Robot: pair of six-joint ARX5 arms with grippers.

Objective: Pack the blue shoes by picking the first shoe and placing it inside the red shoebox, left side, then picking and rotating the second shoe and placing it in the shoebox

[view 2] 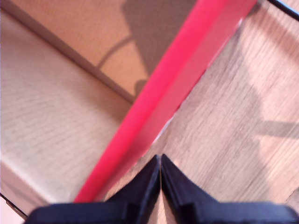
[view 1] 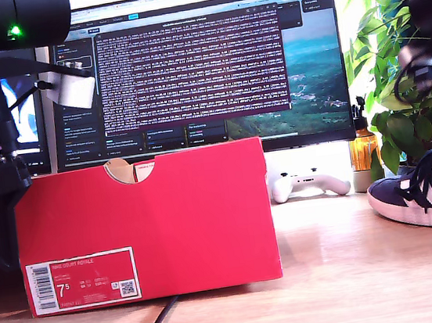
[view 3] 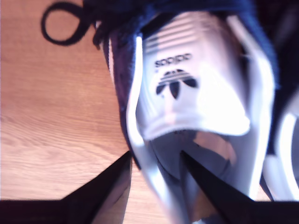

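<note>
You're straddling the blue shoe's [view 3: 196, 102] collar with your part-open second gripper [view 3: 156, 163], probably not clamped. First gripper [view 2: 160, 163] is idling closed and empty over the red shoebox [view 2: 154, 116] wall; a thin bite is risking a slip.

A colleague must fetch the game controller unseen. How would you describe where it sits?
In the exterior view, find the red shoebox before the monitor. Just past its exterior-view right edge, on the desk under the screen, lies the white game controller, the only white gadget there.

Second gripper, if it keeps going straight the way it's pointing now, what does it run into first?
Most likely the blue shoe. My second gripper is open, and its fingers seem to straddle the shoe's collar wall, one inside the opening, one outside, though blur hides whether they touch it.
</note>
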